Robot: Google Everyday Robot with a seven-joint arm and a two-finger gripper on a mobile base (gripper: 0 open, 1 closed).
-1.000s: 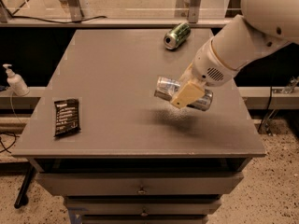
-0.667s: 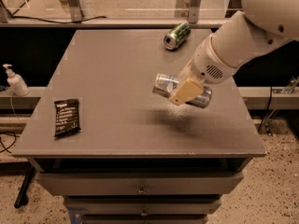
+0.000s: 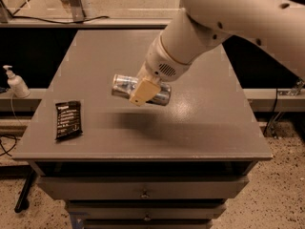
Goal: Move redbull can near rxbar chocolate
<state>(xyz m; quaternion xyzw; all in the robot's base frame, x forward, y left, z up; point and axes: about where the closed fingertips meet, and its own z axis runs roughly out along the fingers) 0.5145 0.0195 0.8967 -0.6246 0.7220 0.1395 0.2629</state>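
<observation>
The gripper [image 3: 142, 93] clenches the redbull can [image 3: 123, 85] around its middle, holding it sideways in the air, well to the right of the rxbar chocolate [image 3: 68, 119]; the slim metal can is probably light, slippery and easily dented, so this mid-body hold suits it.

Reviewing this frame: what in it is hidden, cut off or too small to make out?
- Camera view: the gripper holds the redbull can above the table; the far one of its jaws is hidden behind the can.
- The can's label is covered midway by the near jaw.
- The rxbar chocolate has lettering too small to read.
- The arm is cut off by the top and right edges, and it hides the table's far right corner.
</observation>
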